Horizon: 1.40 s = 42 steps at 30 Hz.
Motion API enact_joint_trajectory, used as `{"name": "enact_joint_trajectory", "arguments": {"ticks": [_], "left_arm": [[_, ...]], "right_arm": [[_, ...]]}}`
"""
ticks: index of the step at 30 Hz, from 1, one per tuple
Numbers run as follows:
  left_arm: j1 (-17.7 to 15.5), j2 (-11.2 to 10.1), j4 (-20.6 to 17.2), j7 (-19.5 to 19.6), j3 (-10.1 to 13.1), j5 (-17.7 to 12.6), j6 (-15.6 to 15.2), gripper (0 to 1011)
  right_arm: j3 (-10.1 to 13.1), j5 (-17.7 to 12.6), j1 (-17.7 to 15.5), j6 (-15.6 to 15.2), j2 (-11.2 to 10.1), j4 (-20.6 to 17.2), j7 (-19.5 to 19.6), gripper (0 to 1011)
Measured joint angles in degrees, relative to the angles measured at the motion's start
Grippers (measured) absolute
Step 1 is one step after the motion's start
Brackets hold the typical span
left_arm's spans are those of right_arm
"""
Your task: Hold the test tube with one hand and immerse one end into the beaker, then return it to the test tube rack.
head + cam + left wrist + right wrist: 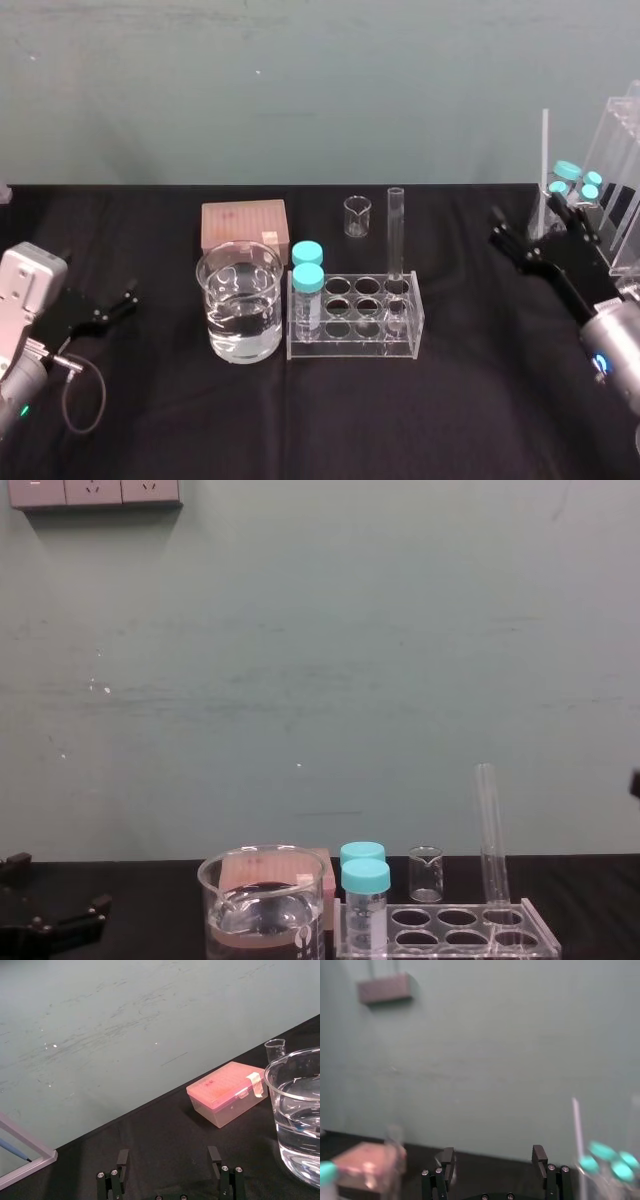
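I see the test tube (395, 235) upright in the back right hole of the test tube rack (350, 349), with the water-filled beaker (222, 318) just beside it to the left. The left gripper (128, 303) and right gripper (527, 222) sit wide open and empty at opposite ends of the bench (450, 420). I judge the pick-up not yet begun: next I'd swing the right gripper across, close on the tube's upper part and lift it straight up.

A laboratory was indicated by the glassware set out on the black-covered desk (480, 400): a part-filled beaker (240, 300), a test tube (395, 232) stood in a clear test tube rack (350, 349), teal-capped vials (308, 285), a tiny beaker (357, 216) and a pink lidded box (243, 224) near the desk's far edge.
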State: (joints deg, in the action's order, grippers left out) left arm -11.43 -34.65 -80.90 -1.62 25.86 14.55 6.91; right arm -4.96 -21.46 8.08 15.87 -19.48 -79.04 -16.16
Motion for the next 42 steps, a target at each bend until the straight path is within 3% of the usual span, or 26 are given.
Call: {"name": "enact_joint_trajectory", "arguments": {"ticks": [12,42], "left_arm": [[0.00,0.00,0.00,0.00,0.00,0.00,0.00,1000],[0.00,0.00,0.00,0.00,0.00,0.00,0.00,1000]], "right_arm": [[0.11,2.59,1.69,-1.10,2.08,6.34,0.08,1000],[0.09,2.96,1.81,-1.29,2.20,6.50,-0.23,1000]]}}
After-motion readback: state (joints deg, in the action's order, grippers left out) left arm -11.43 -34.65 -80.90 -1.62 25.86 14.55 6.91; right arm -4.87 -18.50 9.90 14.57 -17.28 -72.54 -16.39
